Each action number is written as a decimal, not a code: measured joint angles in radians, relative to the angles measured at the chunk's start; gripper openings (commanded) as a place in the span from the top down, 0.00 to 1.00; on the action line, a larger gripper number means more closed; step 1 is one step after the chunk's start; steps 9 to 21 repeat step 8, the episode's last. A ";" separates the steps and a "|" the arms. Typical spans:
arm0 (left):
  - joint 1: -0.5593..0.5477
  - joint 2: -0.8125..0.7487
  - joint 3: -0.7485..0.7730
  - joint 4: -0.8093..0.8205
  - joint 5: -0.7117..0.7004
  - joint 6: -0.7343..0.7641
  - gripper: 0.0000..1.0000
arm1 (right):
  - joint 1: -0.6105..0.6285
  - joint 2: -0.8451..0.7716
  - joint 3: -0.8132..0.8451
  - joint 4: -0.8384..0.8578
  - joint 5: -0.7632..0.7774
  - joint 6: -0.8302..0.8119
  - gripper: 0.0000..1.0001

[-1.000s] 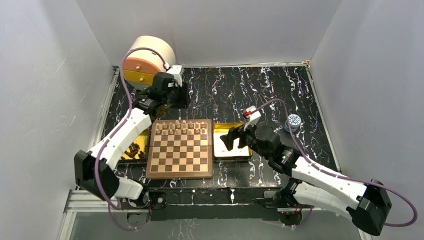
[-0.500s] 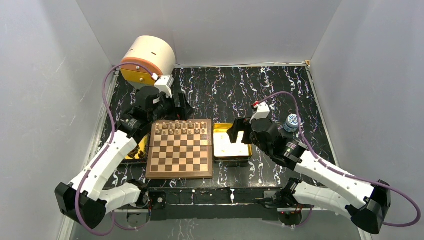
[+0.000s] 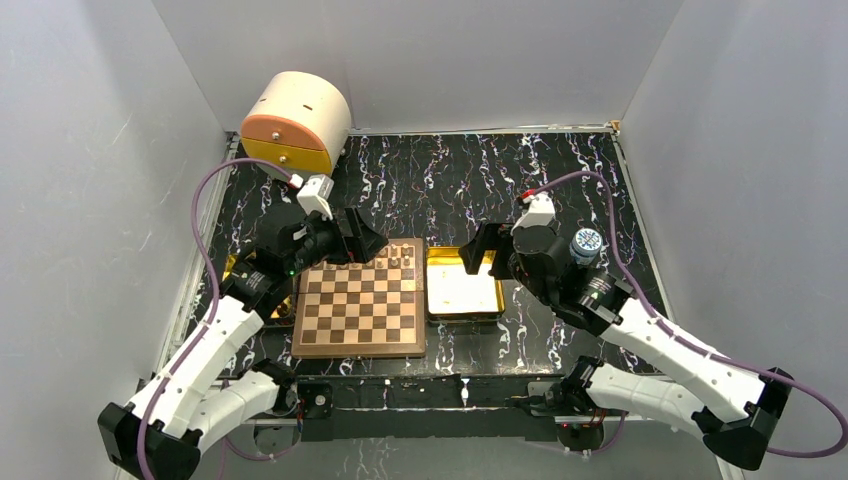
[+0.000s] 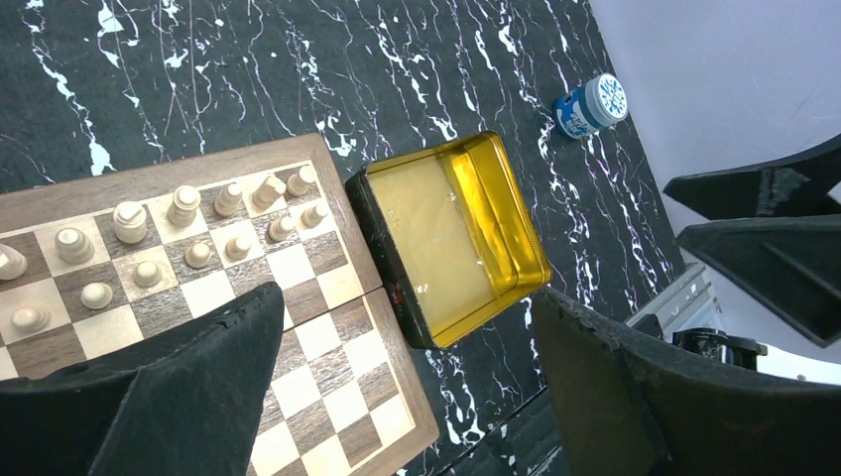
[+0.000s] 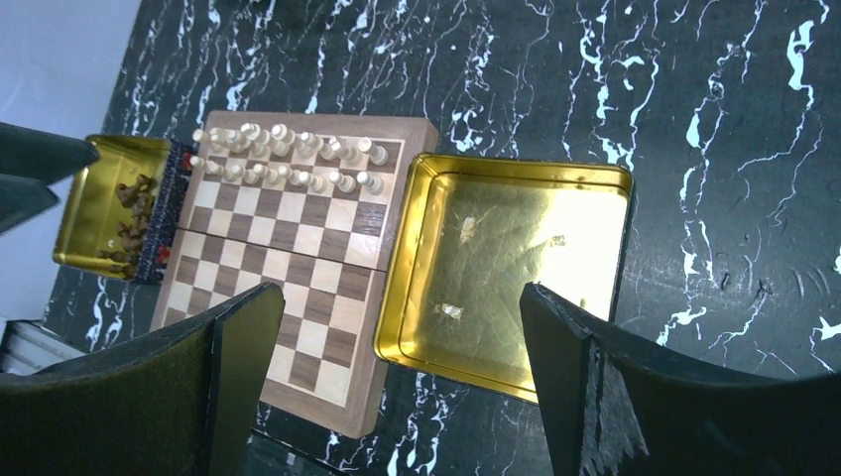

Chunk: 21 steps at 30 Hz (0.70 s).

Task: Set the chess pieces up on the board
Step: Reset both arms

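Observation:
The board (image 3: 360, 320) lies in the middle of the table. Light chess pieces (image 3: 385, 258) fill its two far rows; the left arm hides part of them from above. My left gripper (image 3: 355, 240) hovers open over the board's far edge, holding nothing. In the left wrist view the chess pieces (image 4: 183, 233) stand on the board (image 4: 327, 367), and the left gripper (image 4: 407, 327) is wide apart and empty. My right gripper (image 3: 478, 248) hangs open above the far edge of the right gold tray (image 3: 462, 290). The right gripper (image 5: 399, 297) frames the right gold tray.
The right gold tray (image 5: 506, 268) holds no pieces. A second gold tray (image 5: 99, 198) left of the board contains dark pieces (image 5: 129, 213). A round cream and orange box (image 3: 295, 120) stands at the back left. A blue-capped bottle (image 3: 585, 243) sits by the right arm.
My left gripper has opened and drawn back from the far left towards the board's far edge. My right gripper has lifted from the gold tray to its far edge, staying open.

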 measured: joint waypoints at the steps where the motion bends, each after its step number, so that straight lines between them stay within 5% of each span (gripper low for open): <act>1: 0.000 0.002 -0.002 0.000 0.004 -0.003 0.08 | 0.000 -0.004 0.008 -0.001 0.002 0.000 0.01; 21: 0.000 0.005 -0.002 0.010 0.013 -0.006 0.08 | 0.000 -0.034 0.021 -0.006 0.006 -0.002 0.01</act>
